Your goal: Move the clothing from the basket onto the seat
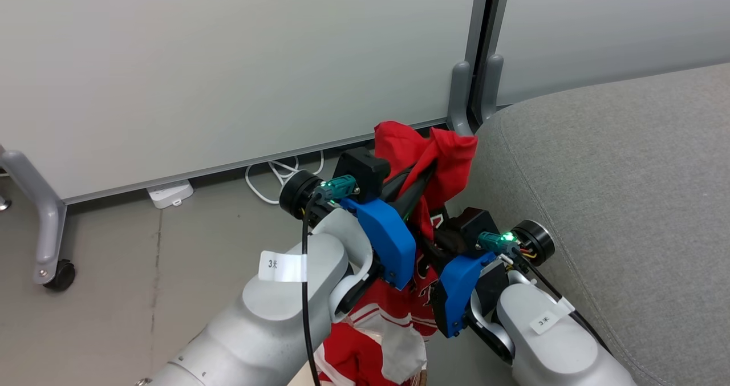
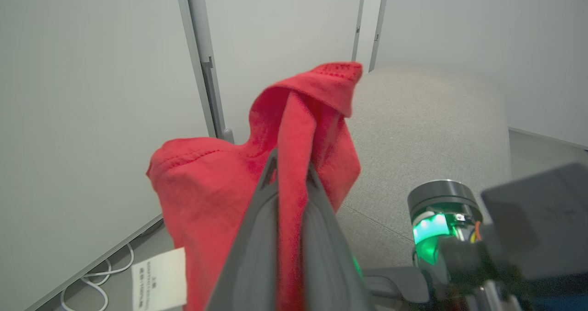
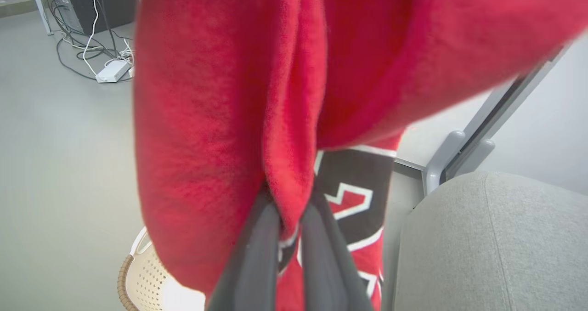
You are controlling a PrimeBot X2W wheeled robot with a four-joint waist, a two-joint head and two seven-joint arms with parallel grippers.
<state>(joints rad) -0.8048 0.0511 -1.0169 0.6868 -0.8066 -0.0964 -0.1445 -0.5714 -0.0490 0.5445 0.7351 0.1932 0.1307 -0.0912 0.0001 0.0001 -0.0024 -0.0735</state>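
clothing [image 2: 211, 191] is pinched in both grips: the left fingers [image 2: 255, 246] are clamped on a fold of plain red cloth, and the right fingers [image 3: 257, 260] on red cloth by the lettered garment. basket [image 3: 138, 274] sits below the right fingers, and the seat [image 1: 627, 175] is just to their right.

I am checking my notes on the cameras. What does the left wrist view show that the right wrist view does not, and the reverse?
The left wrist view adds a white tag on the plain red garment and the other arm's green-lit wrist. The right wrist view adds the basket below, black-and-white lettering and a power strip on the floor. Both: the left pincer or right pincer shut on red clothing, the grey seat, a partition post.
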